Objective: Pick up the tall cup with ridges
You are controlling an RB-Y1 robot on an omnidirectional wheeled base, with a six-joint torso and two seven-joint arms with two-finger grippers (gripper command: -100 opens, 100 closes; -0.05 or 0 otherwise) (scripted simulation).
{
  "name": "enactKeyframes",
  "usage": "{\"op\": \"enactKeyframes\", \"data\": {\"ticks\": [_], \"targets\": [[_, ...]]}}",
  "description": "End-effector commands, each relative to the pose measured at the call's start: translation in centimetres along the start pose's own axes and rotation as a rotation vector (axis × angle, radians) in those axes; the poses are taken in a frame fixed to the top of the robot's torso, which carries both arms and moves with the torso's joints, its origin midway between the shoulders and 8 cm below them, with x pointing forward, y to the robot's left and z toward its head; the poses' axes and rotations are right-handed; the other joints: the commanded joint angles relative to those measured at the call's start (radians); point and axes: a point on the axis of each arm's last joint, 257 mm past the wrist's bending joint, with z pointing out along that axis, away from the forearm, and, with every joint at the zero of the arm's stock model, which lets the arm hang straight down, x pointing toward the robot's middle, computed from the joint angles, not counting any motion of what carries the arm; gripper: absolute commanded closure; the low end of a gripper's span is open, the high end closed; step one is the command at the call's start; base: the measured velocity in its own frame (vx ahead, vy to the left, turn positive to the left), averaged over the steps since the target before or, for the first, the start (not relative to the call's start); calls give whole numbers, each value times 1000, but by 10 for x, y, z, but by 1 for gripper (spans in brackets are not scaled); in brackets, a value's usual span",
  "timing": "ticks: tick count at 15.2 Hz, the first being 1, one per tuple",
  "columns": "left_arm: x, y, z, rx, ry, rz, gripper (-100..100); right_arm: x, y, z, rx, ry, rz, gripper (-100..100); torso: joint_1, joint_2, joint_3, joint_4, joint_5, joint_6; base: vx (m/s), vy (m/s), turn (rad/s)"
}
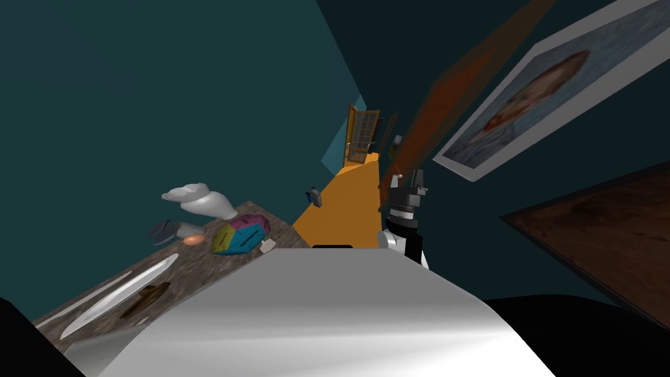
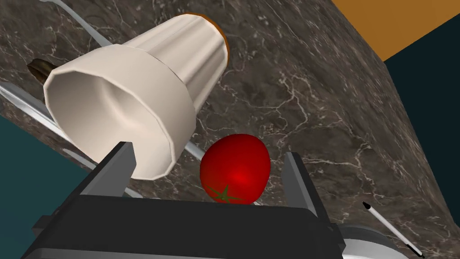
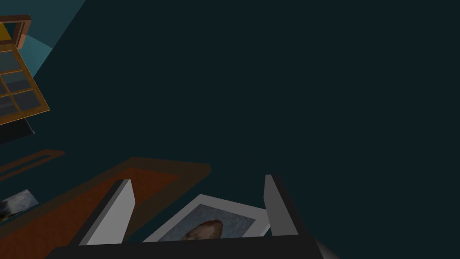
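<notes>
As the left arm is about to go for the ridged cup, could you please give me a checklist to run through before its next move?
1. Left gripper open: ok, its fingers stand apart.
2. Ridged cup between the fingers: not ok. It sits off to one side, and one finger overlaps its rim.
3. Gap free of other things: not ok. A tomato sits between the fingers.
4. Cup upright on the marble table: cannot tell.
5. Right gripper out of the way: ok. It is open and held away from the table.
</notes>
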Motion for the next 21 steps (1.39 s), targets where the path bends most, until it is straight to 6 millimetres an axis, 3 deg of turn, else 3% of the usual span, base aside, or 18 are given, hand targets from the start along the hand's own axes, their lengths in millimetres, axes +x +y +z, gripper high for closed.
{"op": "enactKeyframes", "data": {"ticks": [1,6,7,11,12,13,21], "targets": [[0,0,2,-34,26,0,-100,0,0,0,0,0,0,0,0,0,0,0,0,0,2,26,-102],[17,-4,23,-88,114,10,-100,0,0,0,0,0,0,0,0,3,2,1,0,0,-24,30,-120],[13,-4,18,-78,97,9,-100,0,0,0,0,0,0,0,0,3,2,1,0,0,-17,17,-30],[20,3,39,-82,102,16,-100,0,0,0,0,0,0,0,-1,0,1,1,0,-1,30,22,27],[18,1,34,-80,102,14,-100,0,0,0,0,0,0,0,-1,0,0,0,0,-1,25,17,10],[18,2,35,-81,101,14,100,0,0,0,0,0,0,0,-2,0,0,0,0,-1,8,6,-1],[14,-2,24,-84,99,11,100,0,0,0,0,0,0,0,-7,4,2,1,-3,-1,-14,-12,-15]]}}
